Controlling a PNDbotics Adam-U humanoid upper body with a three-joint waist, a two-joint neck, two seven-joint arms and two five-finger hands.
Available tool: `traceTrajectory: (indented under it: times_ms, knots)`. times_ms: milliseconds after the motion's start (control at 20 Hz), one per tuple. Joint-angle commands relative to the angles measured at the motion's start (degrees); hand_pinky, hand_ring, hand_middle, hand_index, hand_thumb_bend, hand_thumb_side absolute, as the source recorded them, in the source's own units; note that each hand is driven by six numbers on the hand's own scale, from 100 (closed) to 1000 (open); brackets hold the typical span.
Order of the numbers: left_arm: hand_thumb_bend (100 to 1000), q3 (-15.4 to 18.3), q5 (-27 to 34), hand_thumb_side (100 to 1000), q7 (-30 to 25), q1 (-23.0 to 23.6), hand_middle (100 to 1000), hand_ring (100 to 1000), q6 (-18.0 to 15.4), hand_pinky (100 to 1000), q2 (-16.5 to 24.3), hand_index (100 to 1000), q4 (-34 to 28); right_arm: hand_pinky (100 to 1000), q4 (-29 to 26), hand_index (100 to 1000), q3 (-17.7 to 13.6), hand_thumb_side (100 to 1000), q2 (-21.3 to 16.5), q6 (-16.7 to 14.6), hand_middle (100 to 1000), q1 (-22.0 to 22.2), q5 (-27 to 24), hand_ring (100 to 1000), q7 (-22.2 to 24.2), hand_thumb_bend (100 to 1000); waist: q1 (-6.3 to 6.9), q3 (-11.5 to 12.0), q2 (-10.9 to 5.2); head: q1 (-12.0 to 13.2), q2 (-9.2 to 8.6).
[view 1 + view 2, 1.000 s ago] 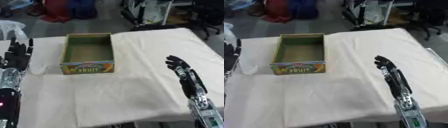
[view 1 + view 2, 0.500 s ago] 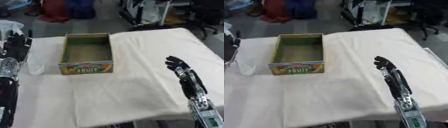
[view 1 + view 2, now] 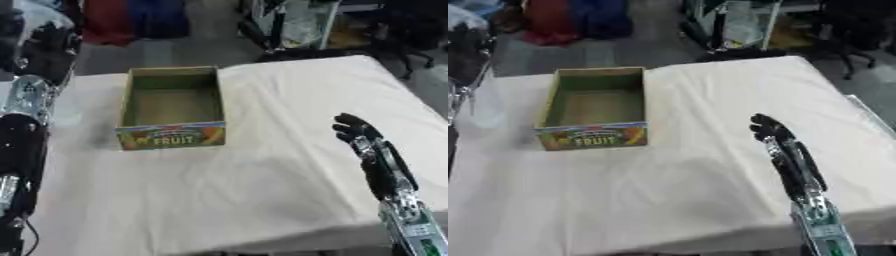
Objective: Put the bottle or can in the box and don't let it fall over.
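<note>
Open fruit box (image 3: 171,109) upright, left-centre

A table (image 3: 289,105) draped in a cream cloth (image 3: 210,200) fills the near ground. Beyond its far edge runs a grey floor (image 3: 166,50). Red and blue bundles (image 3: 570,20), perhaps bags, sit at the back left. A metal-framed rack (image 3: 289,22) stands back centre, and a dark office chair (image 3: 850,35) at back right.
</note>
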Motion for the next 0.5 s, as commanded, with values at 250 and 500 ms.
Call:
traceTrajectory:
  times_ms: [250, 500]
  knots:
    - [658, -4.56, -0.9, 1000, -2.25, -5.19, 148, 157, 3.71, 612, -0.17, 998, -3.4, 909, -0.88, 881, 0.68, 810, 0.24, -0.09, 844, -1.09, -0.38, 873, 0.8, 100, -0.23, -1.4, -0.44, 1.34, -0.12]
    - [672, -6.87, -1.39, 1000, -4.25, -5.57, 172, 183, 7.09, 630, -3.0, 1000, -3.7, 909, -0.79, 881, 1.09, 810, 0.54, -0.08, 844, -1.25, -0.52, 873, 1.22, 100, -0.21, -1.81, -0.4, 1.53, -0.12]
